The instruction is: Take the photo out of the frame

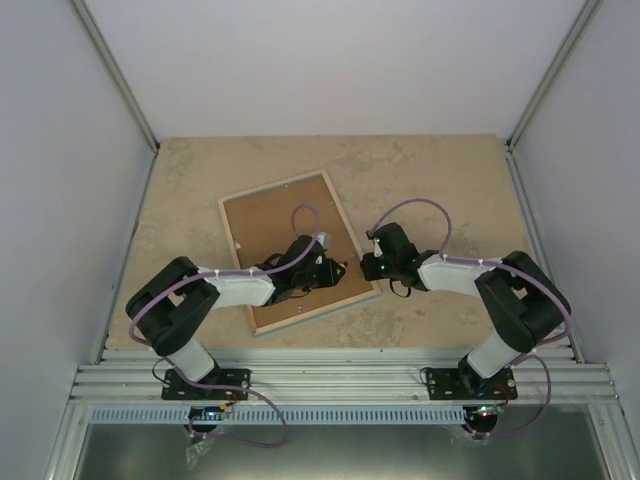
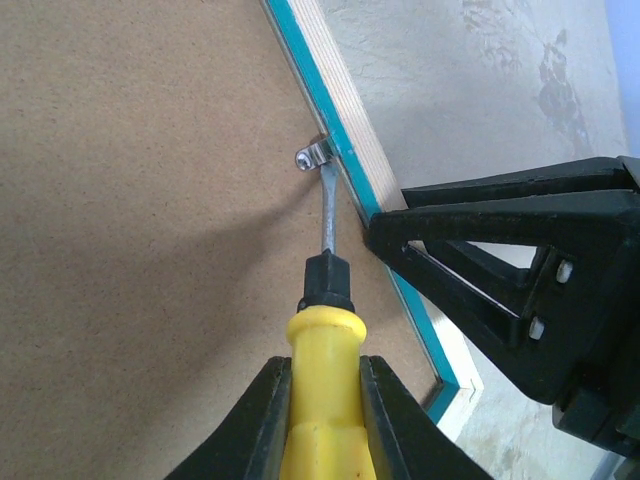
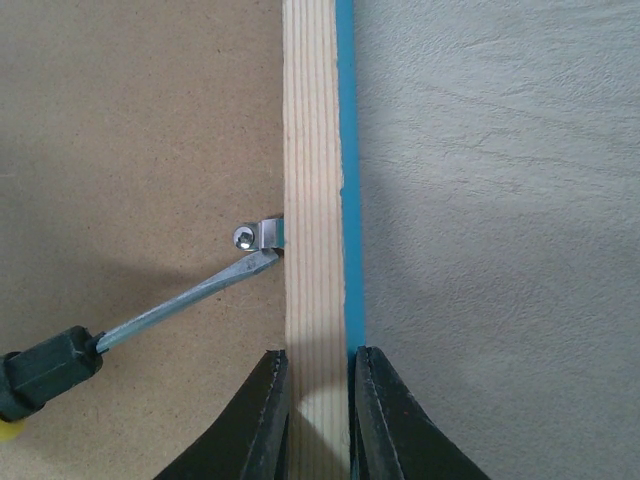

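The frame (image 1: 236, 234) lies face down on the table, pale wood rim up, turquoise edge showing (image 3: 347, 150). The brown backing board (image 1: 280, 225) fills it. The photo is hidden under the board. My left gripper (image 2: 322, 400) is shut on a yellow-handled screwdriver (image 2: 318, 380); its blade tip touches a small metal clip (image 2: 314, 156) at the frame's right rail. My right gripper (image 3: 318, 400) is shut on that right rail (image 3: 312, 150), just below the same clip (image 3: 258, 235). The screwdriver blade (image 3: 185, 297) also shows in the right wrist view.
The beige stone-patterned table (image 1: 430, 170) is walled by white panels on three sides. An aluminium rail (image 1: 340, 380) carries both arm bases at the near edge. The right gripper's black fingers (image 2: 520, 290) lie close beside the screwdriver.
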